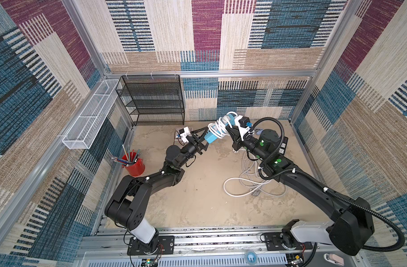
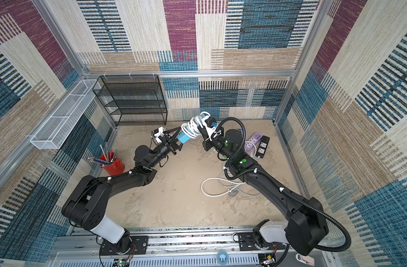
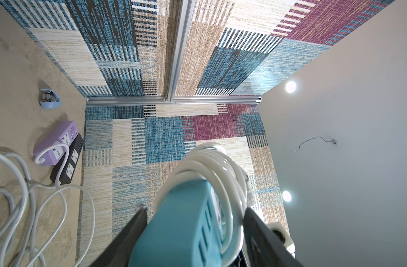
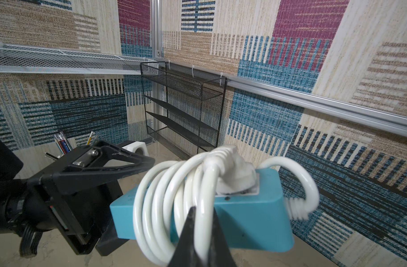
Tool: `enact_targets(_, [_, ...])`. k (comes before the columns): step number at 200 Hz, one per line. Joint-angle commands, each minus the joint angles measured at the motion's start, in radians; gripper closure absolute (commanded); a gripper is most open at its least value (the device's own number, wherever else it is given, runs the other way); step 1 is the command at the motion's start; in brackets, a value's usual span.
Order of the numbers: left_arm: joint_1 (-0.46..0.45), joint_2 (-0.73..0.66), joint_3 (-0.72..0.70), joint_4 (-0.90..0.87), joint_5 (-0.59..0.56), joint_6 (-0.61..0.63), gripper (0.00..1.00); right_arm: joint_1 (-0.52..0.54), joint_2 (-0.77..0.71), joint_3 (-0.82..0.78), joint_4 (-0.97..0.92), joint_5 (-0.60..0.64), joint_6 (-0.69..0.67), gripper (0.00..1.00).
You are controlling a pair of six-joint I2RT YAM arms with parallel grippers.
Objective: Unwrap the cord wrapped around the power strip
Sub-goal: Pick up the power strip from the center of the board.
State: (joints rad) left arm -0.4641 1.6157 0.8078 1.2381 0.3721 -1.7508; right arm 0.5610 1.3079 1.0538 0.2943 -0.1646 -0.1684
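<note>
- Left arm: elbow folded near its base, forearm angled up toward mid-bench.
- Left pincer [image 3: 195, 216]: jaws part-open, astride the strip's lower end. Whether they press it cannot be told.
- Strip [image 1: 211, 138]: teal, aloft over the bench [image 1: 197, 198], tilted, spanning between the two pincers in both top views.
- Cord [image 4: 156, 203]: white, coiled around the strip's middle, plug against its socket face.
- Right pincer [image 4: 197, 227]: closed tight on a cord strand at the coil.
- Right arm: stretched out from its base, wrist raised, pointing toward the left arm.
</note>
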Motion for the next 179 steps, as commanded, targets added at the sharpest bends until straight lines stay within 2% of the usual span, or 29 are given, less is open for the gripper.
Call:
enact_targets(1, [-0.005,0.004,0.004,0.047,0.001,-0.011,0.42,0.000,-0.001,0.016,0.111,0.007,-0.003,0.96])
enact_targets(26, [-0.010,0.013,0.011,0.064,-0.004,-0.019,0.53,0.001,-0.001,0.018,0.111,0.015,-0.006,0.96])
enact_targets(52, [-0.013,0.014,0.023,0.072,-0.006,-0.019,0.51,0.000,0.004,0.018,0.114,0.016,-0.004,0.96])
enact_targets(58, [-0.014,0.013,0.024,0.073,-0.004,-0.020,0.53,0.001,0.006,0.019,0.116,0.017,-0.002,0.96])
enact_targets(61, [-0.014,0.014,0.026,0.073,-0.004,-0.019,0.56,0.002,0.007,0.020,0.117,0.017,-0.003,0.96])
enact_targets(73, [-0.016,0.015,0.032,0.074,-0.001,-0.019,0.77,0.000,0.010,0.020,0.119,0.016,-0.002,0.96])
enact_targets(83, [-0.016,0.018,0.033,0.078,0.000,-0.021,1.00,0.000,0.010,0.020,0.121,0.017,-0.002,0.96])
enact_targets(101, [-0.016,0.022,0.030,0.089,-0.007,-0.022,1.00,0.001,0.010,0.018,0.121,0.014,-0.006,0.92])
enact_targets(108, [-0.016,0.025,0.030,0.092,-0.009,-0.021,1.00,0.000,0.006,0.016,0.121,0.013,-0.006,0.87])
enact_targets(118, [-0.015,0.033,0.036,0.097,-0.006,-0.022,1.00,0.001,0.004,0.011,0.119,0.012,-0.006,0.74])
enact_targets(144, [-0.006,0.064,0.058,0.105,0.009,-0.008,1.00,0.000,-0.008,0.000,0.111,0.010,-0.001,0.21])
enact_targets(155, [0.003,0.077,0.078,0.098,0.025,0.006,1.00,0.000,-0.018,-0.001,0.094,0.015,-0.001,0.02])
enact_targets(179, [0.024,0.091,0.132,0.038,0.065,0.051,1.00,0.001,-0.063,-0.029,0.068,0.031,0.000,0.02])
